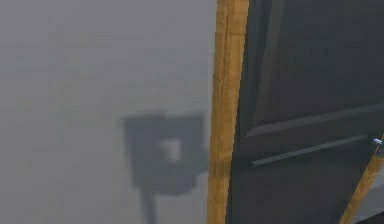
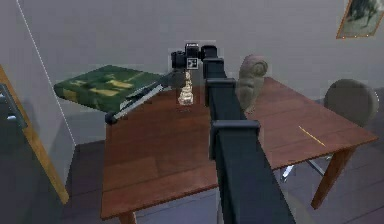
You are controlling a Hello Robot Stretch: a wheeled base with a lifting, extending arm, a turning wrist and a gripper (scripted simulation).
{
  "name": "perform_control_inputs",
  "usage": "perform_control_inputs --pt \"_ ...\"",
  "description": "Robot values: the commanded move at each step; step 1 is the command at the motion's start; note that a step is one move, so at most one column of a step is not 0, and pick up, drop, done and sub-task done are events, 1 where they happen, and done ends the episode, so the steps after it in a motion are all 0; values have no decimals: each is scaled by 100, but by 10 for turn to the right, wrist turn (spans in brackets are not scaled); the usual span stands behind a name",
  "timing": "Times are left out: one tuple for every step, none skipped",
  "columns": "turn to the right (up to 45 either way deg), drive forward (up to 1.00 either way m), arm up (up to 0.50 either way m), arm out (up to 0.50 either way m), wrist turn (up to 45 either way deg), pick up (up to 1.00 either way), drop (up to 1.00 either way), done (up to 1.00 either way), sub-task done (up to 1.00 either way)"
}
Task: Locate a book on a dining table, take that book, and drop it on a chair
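The fingers of the gripper [image 2: 181, 56] are too small to make out, so I cannot tell how they are set. The dark arm [image 2: 235, 140] reaches out over the wooden dining table [image 2: 160, 160]. A thin yellow stick [image 2: 312, 135] lies at the arm's three o'clock. Farther out, the green book [image 2: 105, 84] is held by the gripper in the air off the table's corner, near the gripper's nine o'clock, with a slim dark thing [image 2: 135, 102] just beside it. A grey bust [image 2: 252, 80] stands near the gripper's three o'clock, and a grey chair [image 2: 352, 100] is beyond that.
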Motion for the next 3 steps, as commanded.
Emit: perform_control_inputs --pt "0 0 0 0 -360 0 0 0 0" --pt "0 0 0 -44 0 0 0 0 0" --pt "-450 0 0 0 0 0 0 0 0"
